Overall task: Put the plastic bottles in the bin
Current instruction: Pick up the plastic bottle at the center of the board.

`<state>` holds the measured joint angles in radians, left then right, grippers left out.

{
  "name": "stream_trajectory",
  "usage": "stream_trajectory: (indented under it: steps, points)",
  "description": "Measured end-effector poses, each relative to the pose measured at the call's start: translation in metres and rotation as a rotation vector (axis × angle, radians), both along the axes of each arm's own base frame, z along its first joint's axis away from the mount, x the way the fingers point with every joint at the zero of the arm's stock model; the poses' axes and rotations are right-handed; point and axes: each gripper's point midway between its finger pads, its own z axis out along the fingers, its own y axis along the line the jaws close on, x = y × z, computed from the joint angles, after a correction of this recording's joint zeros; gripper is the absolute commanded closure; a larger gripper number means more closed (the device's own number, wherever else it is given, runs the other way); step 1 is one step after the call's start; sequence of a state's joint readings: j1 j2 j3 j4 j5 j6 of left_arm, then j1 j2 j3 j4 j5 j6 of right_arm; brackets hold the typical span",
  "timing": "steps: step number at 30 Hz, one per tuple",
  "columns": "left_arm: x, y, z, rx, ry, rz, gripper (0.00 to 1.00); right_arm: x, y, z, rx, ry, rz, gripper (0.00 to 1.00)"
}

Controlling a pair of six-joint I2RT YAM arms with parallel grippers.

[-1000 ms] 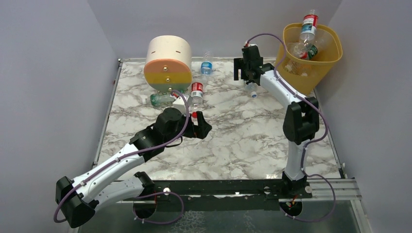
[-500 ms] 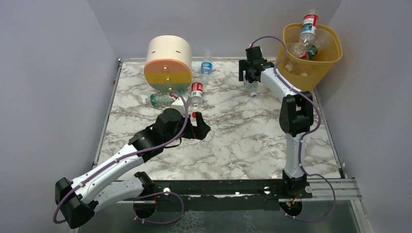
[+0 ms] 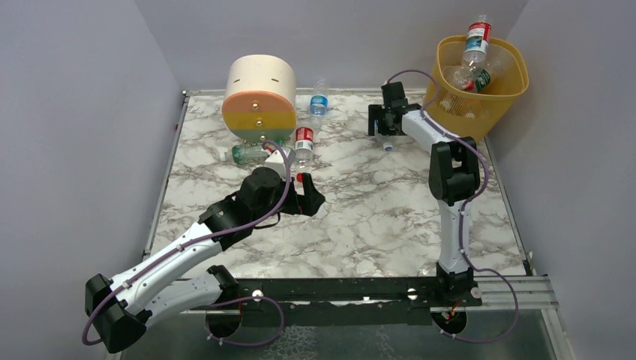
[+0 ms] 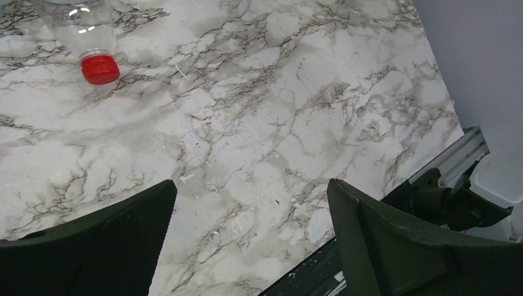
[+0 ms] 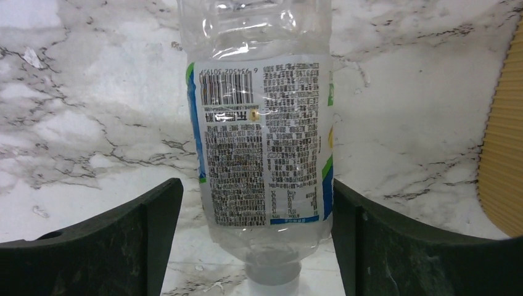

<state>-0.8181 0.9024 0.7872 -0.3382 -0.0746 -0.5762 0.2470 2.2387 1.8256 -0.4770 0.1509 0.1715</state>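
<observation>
Right wrist view has the right tool spread around a clear plastic bottle with a white, blue and green printed label. The bottle lies on the white marble-patterned surface between the fingers, neck toward the camera, and a thin gap shows beside one finger. The ribbed wall of the tall translucent yellow-orange bin stands just beside it. From above, several bottles sit in the bin, a red-labelled bottle poking over its rim. The left tool hangs spread wide over bare marble, near a red-capped clear bottle lying close to the round cream, orange, yellow and green drawer unit.
</observation>
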Motion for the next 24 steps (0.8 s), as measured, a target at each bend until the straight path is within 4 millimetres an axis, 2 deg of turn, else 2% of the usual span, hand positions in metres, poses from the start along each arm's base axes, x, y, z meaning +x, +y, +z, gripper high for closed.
stream_trajectory:
  steps: [5, 11, 14, 16, 18, 20, 24]
  points:
    - [0.000, 0.000, 0.000, 0.000, 0.000, 0.000, 0.01, -0.006, 0.004, -0.014, 0.020, 0.023, 0.007, 0.40]
    - [0.000, 0.000, 0.000, 0.000, 0.000, 0.000, 0.01, -0.012, 0.004, -0.011, 0.029, 0.020, 0.013, 0.47]
    - [0.000, 0.000, 0.000, 0.001, 0.001, 0.000, 0.01, -0.024, 0.006, 0.003, 0.036, 0.010, 0.026, 0.47]
    - [0.000, 0.000, -0.001, 0.002, 0.002, 0.000, 0.01, -0.029, 0.008, 0.025, 0.043, -0.024, 0.035, 0.47]
    - [0.000, 0.000, -0.001, 0.003, 0.003, 0.000, 0.01, -0.034, 0.013, 0.058, 0.054, -0.083, 0.052, 0.47]
    - [0.001, -0.001, -0.001, 0.003, 0.003, 0.000, 0.01, -0.042, 0.020, 0.101, 0.074, -0.163, 0.076, 0.46]
    - [0.002, -0.002, 0.001, -0.005, -0.004, 0.000, 0.01, -0.061, 0.030, 0.204, 0.145, -0.371, 0.119, 0.45]
